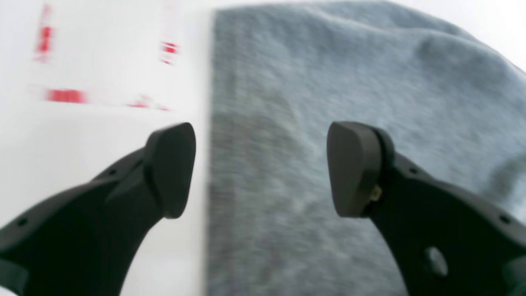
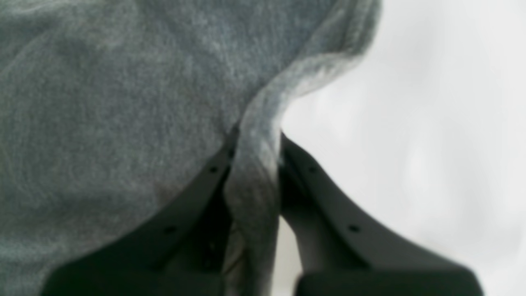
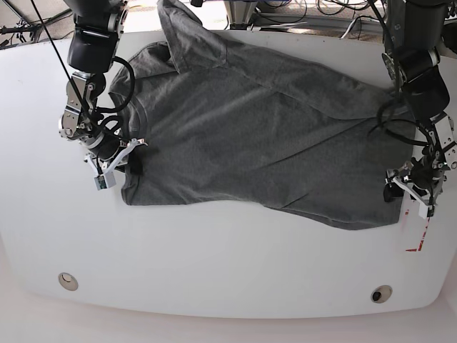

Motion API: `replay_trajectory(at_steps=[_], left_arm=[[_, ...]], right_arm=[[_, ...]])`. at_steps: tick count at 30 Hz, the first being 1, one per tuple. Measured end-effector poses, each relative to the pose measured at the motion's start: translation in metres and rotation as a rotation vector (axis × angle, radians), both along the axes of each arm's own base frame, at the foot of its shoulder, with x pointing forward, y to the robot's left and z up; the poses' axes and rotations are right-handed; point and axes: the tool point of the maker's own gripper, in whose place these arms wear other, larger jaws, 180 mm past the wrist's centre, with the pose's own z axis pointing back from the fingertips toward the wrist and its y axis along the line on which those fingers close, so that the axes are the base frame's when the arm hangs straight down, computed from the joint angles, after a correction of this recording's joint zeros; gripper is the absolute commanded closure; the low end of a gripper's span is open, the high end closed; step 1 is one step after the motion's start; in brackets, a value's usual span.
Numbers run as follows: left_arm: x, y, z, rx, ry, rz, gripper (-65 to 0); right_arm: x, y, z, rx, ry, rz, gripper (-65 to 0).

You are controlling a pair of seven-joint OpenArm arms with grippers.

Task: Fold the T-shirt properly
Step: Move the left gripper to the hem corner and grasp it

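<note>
The T-shirt [image 3: 250, 136] lies spread across the white worktop [image 3: 214, 271], partly doubled over, with a loose flap bunched toward the far edge and its near edge slightly ragged. It is not yet a tidy fold.

At one side edge the right claw [image 2: 254, 164] is clenched on a pinch of the shirt's border, the cloth rising as a ridge between its jaws. In the base view it sits at the shirt's near corner on that side [image 3: 114, 161].

At the opposite side the left claw [image 1: 261, 168] is released, jaws wide, straddling the shirt's straight edge: one finger hangs over bare worktop, the other over cloth. It grasps nothing. Red marks [image 1: 65, 95] show on the worktop beside it.

To do this step well, the left claw should probably come down so one finger slides under the edge and the other lands on top, then close on all the layers there, not just the upper one. Once both corners are gripped, lifting them together and level should keep the cloth taut and stop it dragging or skewing. The bunched far flap may need smoothing, or the fold will set with a crease.
</note>
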Motion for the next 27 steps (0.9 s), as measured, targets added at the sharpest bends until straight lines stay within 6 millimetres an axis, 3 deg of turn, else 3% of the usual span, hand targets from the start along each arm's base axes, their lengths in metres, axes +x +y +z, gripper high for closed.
replay_trajectory(at_steps=[7,13,15,27], left_arm=[[0.001,0.011,0.005,0.022,-0.019,0.029,-46.1],[-0.007,0.022,-0.013,-0.019,0.025,0.067,-46.1],[-0.010,0.021,-0.021,-0.042,0.036,0.079,-46.1],[-0.002,0.018,-0.024,-0.139,-0.034,0.127,-46.1]], right_arm=[[-0.001,0.001,-0.001,0.004,0.000,-0.002,0.0],[-0.002,0.002,-0.001,0.012,-0.004,-0.005,0.0],[-0.002,0.002,-0.001,0.012,-0.004,-0.005,0.0],[-0.002,0.002,-0.001,0.013,-0.005,-0.005,0.0]])
